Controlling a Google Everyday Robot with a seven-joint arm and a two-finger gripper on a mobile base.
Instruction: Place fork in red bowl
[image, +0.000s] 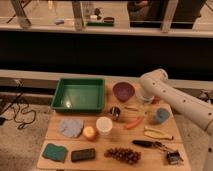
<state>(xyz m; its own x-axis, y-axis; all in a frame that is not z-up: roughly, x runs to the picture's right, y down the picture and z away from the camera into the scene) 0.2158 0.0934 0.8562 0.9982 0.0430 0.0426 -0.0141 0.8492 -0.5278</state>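
The fork (132, 108) is a thin pale utensil lying on the wooden table (60, 137), in front of the purple bowl (123, 91) and behind the orange carrot (134, 122). The red bowl is mostly hidden behind my white arm; only an orange-red sliver (156, 100) shows to the right of the purple bowl. My gripper (144, 98) hangs down from the arm's bend, just right of the purple bowl and a little behind and to the right of the fork.
A green tray (79, 94) stands at the back left. A metal cup (115, 112), white cup (104, 125), orange fruit (90, 132), blue cup (161, 115), yellowish utensil (157, 134), black-handled utensil (145, 144), grapes (122, 155), grey cloth (71, 127) and green sponge (55, 152) lie around.
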